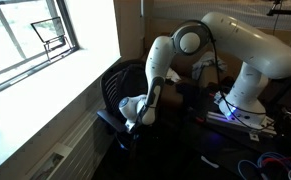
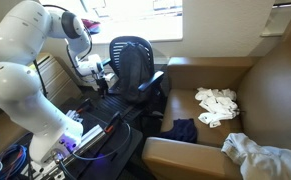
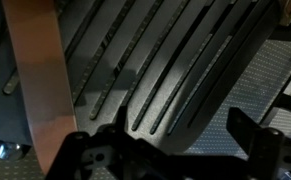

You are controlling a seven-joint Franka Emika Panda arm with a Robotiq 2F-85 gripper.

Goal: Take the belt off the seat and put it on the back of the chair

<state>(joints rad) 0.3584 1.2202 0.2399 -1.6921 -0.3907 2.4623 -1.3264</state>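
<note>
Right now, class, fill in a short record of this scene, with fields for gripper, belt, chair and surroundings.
gripper: open, close over the chair's ribbed surface
belt: brown strip down the left of the wrist view, over the ribs, not between the fingers
belt on seat or back: cannot tell
chair: black, near the window
surroundings: white cloths on a brown couch

A flat tan belt (image 3: 40,70) runs straight across the black chair (image 2: 135,62).
</note>
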